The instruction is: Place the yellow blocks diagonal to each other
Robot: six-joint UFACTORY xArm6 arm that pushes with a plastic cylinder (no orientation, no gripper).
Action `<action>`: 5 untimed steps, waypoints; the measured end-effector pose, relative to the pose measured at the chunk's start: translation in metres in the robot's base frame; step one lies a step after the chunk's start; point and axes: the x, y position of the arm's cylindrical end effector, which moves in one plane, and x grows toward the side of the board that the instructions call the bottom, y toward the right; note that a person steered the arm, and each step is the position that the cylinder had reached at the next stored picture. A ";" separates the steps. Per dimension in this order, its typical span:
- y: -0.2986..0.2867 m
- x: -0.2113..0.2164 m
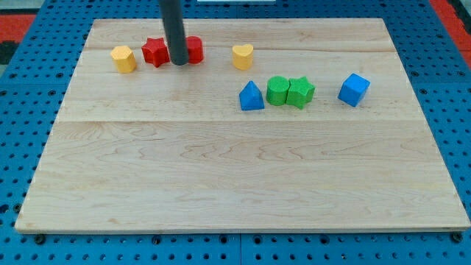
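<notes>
While the 2 yellow blocks sit in the same row near the view's top, they are well apart: the yellow hexagon (pixel 124 59) lies toward 10 o'clock on the board (pixel 243 184), and the yellow heart (pixel 242 56) lies near 12 o'clock, at about the same height. Between them, I see the red star (pixel 154 51) just at 3 o'clock of the hexagon, and a second red block (pixel 193 50), shape unclear because my rod covers part of it. My tip (pixel 179 62) rests between the 2 red blocks, touching or nearly touching both; I cannot tell which. I have no claw on this rig, only the rod, so nothing is gripped.

At 5 o'clock of the heart stands the blue triangle (pixel 251 96). Just at its 3 o'clock come the green cylinder (pixel 277 90) and the green star (pixel 299 92), these 2 touching each other. Farther toward 3 o'clock, apart from the greens, sits the blue cube (pixel 354 89).
</notes>
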 end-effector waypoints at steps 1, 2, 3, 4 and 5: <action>-0.011 0.024; -0.060 0.036; -0.148 0.028; -0.164 0.014; -0.140 -0.019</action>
